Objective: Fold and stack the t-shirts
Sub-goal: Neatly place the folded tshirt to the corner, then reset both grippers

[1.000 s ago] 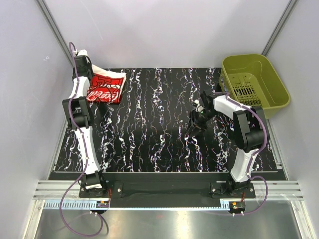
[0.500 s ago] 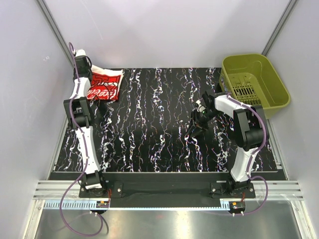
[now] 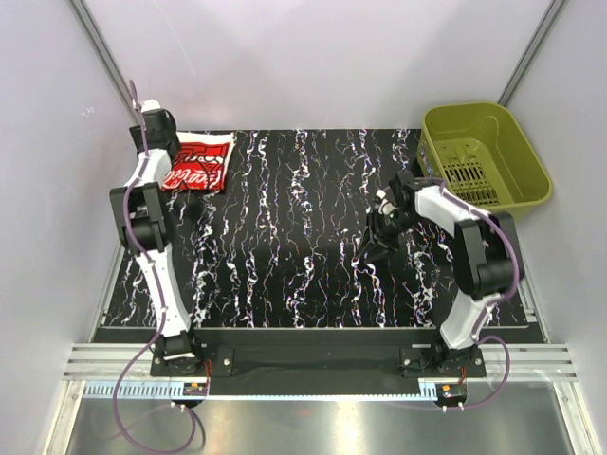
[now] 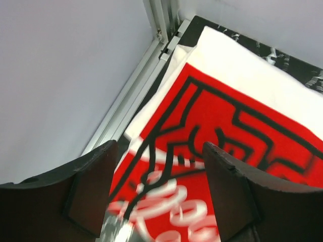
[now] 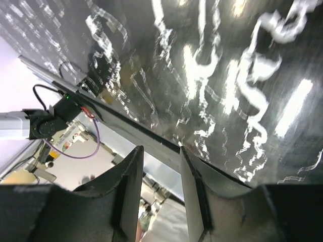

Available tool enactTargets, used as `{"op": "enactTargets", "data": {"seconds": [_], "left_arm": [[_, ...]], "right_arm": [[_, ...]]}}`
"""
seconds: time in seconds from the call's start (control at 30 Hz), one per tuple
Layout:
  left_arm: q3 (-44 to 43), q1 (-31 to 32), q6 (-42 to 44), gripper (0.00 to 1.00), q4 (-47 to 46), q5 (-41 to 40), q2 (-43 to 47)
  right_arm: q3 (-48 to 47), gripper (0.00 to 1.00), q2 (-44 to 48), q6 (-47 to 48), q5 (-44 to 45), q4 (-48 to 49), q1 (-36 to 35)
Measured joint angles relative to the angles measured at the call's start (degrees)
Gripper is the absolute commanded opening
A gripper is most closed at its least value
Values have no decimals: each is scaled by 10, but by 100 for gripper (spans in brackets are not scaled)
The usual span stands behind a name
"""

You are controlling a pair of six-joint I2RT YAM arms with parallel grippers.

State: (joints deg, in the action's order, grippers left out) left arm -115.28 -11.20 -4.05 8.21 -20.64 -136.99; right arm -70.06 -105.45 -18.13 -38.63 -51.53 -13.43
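A folded t-shirt, white with a red print, lies flat at the far left corner of the black marbled table. My left gripper hovers over its left edge. In the left wrist view the t-shirt fills the frame below the left gripper, whose jaws stand wide apart and hold nothing. My right gripper hangs low over the middle right of the table, far from the shirt. In the right wrist view the right gripper is open with only a narrow, empty gap.
An olive-green plastic basket stands at the far right corner of the table. Aluminium frame rails run right beside the shirt on the left. White walls close in the back and both sides.
My left gripper has opened and let go of the t-shirt, which now lies flat in the corner. The left wrist moved slightly toward the front. The right arm shifted a little to the right.
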Motion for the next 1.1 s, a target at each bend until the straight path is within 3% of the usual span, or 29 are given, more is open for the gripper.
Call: {"op": "enactTargets", "data": {"seconds": [0.17, 0.27, 0.57, 0.83, 1.0, 1.1], "left_arm": [[137, 45, -21, 78, 15, -13, 179], [215, 103, -46, 98, 14, -3, 301], [521, 330, -166, 99, 55, 98, 664], [767, 337, -270, 99, 179, 234, 1016], [891, 338, -382, 99, 238, 305, 1321], [914, 337, -440, 99, 269, 339, 1365]], "right_arm": [[63, 45, 132, -16, 4, 9, 0], [110, 47, 248, -32, 17, 17, 1], [282, 65, 609, -143, 58, 33, 4], [414, 72, 768, -280, 80, 107, 5], [530, 74, 924, -389, 78, 150, 5], [574, 74, 1021, -443, 76, 153, 5]]}}
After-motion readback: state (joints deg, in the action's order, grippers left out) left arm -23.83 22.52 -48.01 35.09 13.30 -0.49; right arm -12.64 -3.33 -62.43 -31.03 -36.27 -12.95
